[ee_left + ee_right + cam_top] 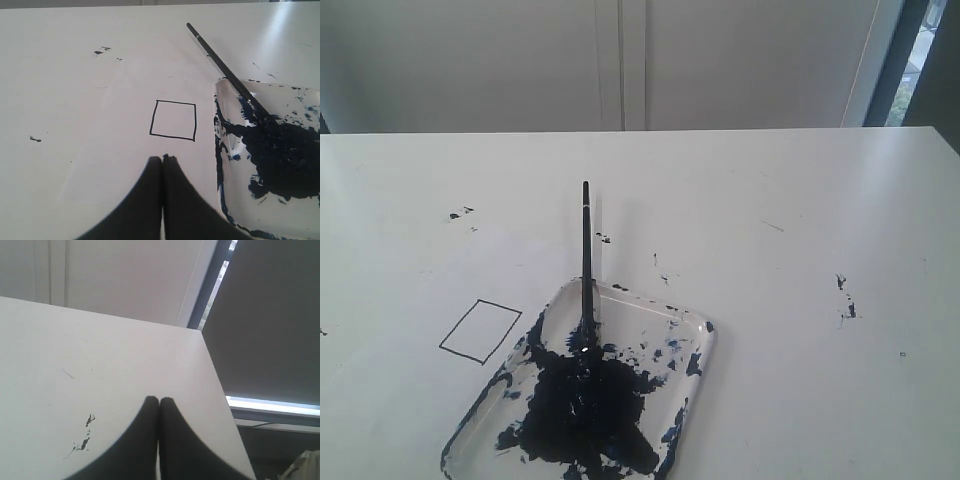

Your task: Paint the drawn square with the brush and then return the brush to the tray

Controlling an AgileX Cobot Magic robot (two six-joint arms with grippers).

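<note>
On the table the drawn square lies blank (left tool, right tool: both closed).

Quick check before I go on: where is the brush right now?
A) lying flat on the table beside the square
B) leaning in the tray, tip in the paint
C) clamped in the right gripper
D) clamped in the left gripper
B: the brush leans over the rim of the tray with its tip in the dark paint, while the left gripper and right gripper are both shut on nothing.
</note>
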